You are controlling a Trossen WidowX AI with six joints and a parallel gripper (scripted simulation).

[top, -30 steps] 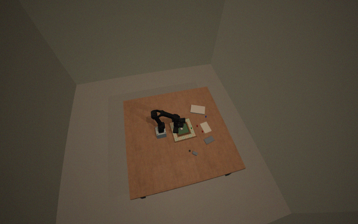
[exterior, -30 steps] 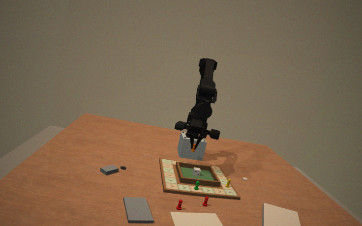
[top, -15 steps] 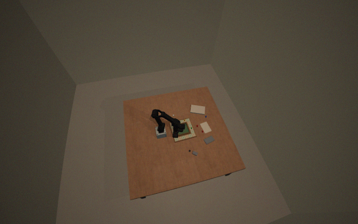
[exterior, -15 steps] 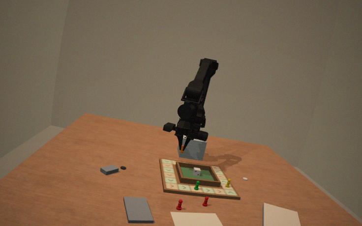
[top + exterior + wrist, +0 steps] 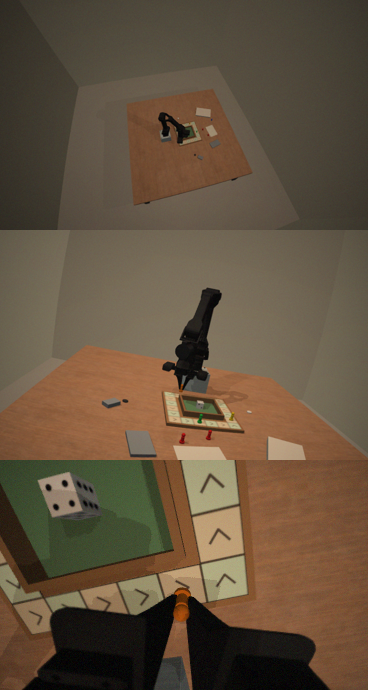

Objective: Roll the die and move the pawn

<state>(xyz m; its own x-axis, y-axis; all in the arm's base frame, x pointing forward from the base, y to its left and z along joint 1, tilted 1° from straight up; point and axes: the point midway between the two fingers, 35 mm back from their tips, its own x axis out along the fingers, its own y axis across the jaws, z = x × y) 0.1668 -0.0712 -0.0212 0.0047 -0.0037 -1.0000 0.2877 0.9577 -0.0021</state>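
Note:
My gripper [image 5: 182, 600] [image 5: 182, 385] [image 5: 180, 141] is shut on the orange pawn [image 5: 181, 605] [image 5: 181, 387] and holds it upright just above the board's track [image 5: 220, 535] [image 5: 173, 413]. It hangs over the square beside a corner, on the row nearest the arm's base. The white die [image 5: 67, 495] [image 5: 200, 404] lies in the green tray [image 5: 177, 535] at the board's middle, four pips on top. A green pawn [image 5: 200, 418] stands on the row of the track farthest from the arm's base, and a yellow pawn [image 5: 231, 416] on a side row.
Two red pawns [image 5: 182, 438] [image 5: 208, 434] stand on the table off the board. Also on the table are a grey block [image 5: 111, 402], a black disc [image 5: 125, 400], a grey slab [image 5: 140, 442], a white disc [image 5: 249, 411] and cream cards [image 5: 199, 452] [image 5: 284, 449]. The arm's grey base [image 5: 200, 384] stands right behind the board.

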